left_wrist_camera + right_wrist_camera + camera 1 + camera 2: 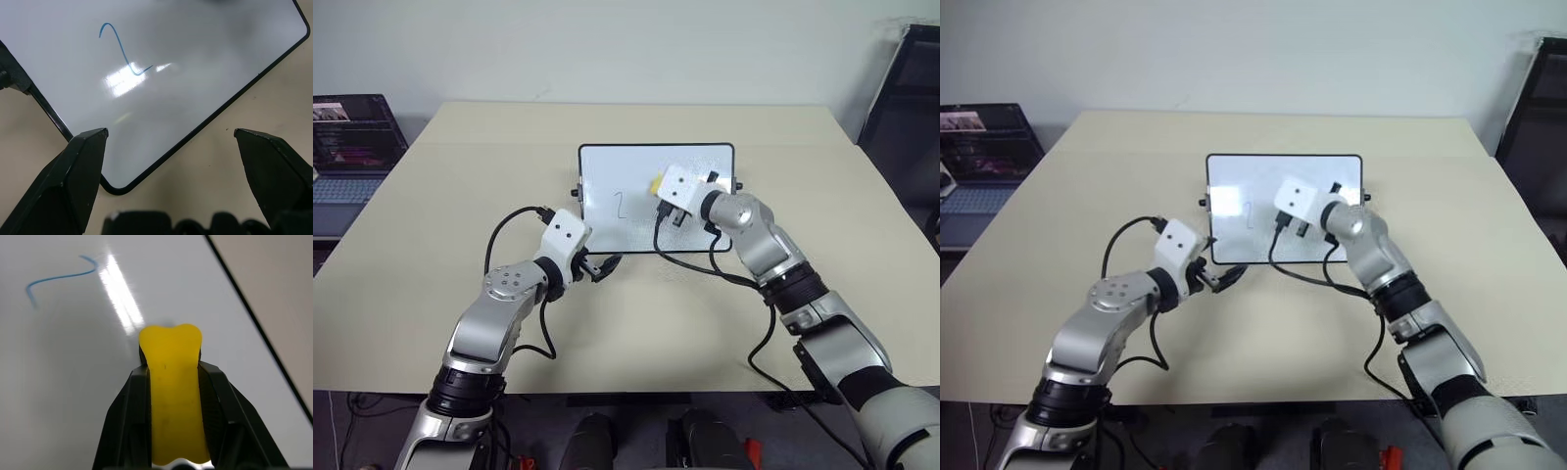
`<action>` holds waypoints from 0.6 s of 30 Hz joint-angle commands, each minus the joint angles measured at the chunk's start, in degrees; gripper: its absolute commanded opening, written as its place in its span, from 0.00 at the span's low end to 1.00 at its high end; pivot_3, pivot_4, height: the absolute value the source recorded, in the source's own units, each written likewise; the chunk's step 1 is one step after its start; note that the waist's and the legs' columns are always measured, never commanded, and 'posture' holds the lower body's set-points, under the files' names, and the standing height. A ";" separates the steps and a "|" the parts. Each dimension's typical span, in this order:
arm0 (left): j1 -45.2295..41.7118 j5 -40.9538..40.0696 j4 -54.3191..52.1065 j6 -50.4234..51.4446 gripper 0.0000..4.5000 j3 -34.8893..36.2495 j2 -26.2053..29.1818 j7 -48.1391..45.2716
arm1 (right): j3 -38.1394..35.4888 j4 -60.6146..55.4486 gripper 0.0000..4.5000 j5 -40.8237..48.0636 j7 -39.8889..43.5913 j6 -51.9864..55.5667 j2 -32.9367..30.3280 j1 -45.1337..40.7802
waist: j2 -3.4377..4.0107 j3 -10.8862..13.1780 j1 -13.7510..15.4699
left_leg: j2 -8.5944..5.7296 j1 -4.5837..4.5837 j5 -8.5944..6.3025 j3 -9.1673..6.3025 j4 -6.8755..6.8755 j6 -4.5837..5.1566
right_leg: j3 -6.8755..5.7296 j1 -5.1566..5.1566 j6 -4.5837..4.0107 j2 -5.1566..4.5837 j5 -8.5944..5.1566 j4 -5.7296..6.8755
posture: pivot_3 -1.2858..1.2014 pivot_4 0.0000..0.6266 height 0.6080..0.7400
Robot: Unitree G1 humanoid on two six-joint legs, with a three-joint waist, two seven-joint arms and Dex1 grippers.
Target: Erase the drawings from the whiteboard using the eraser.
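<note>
The whiteboard [607,166] stands upright in the middle of the table. One blue drawing, a "2" [620,204], is on its left half; it also appears in the left wrist view as a curved line [122,51]. My right gripper [172,374] is shut on the yellow eraser [173,396], whose tip pokes out over the board's right half [656,184], to the right of the "2" [61,276]. I cannot tell whether the eraser touches the surface. My left gripper [168,132] stands open and empty at the board's lower left corner [605,266].
The beige table [431,235] spreads wide on every side of the board. A laptop [347,147] stands off the table's left edge. A dark frame [906,88] stands at the far right. Black cables loop from both wrists over the table.
</note>
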 commanded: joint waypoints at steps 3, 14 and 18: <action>-0.75 -0.20 -1.80 -0.37 1.00 0.55 -0.01 -0.07 | -0.12 -0.24 0.22 0.88 3.32 0.22 0.04 0.33 | 0.01 0.00 -0.01 | 0.01 -0.02 0.00 0.02 -0.06 0.00 | 0.02 -0.02 0.00 0.00 0.00 -0.07 | 0.52 0.24 1.00; -1.33 -0.36 -2.62 0.83 1.00 0.20 -0.25 -0.15 | 1.32 -8.38 0.22 0.10 10.36 3.23 -1.55 5.55 | 0.01 0.00 -0.02 | 0.01 0.04 0.00 0.00 0.00 0.00 | -0.02 0.04 0.00 0.00 0.00 0.01 | 0.52 0.24 1.00; -1.05 -0.33 -2.62 1.01 1.00 0.70 -0.04 -0.28 | -3.53 -11.88 0.22 3.79 7.82 5.27 0.04 6.37 | 0.00 0.01 0.02 | 0.01 0.01 0.00 -0.01 -0.01 0.00 | -0.01 0.01 0.00 0.01 0.00 0.02 | 0.52 0.24 1.00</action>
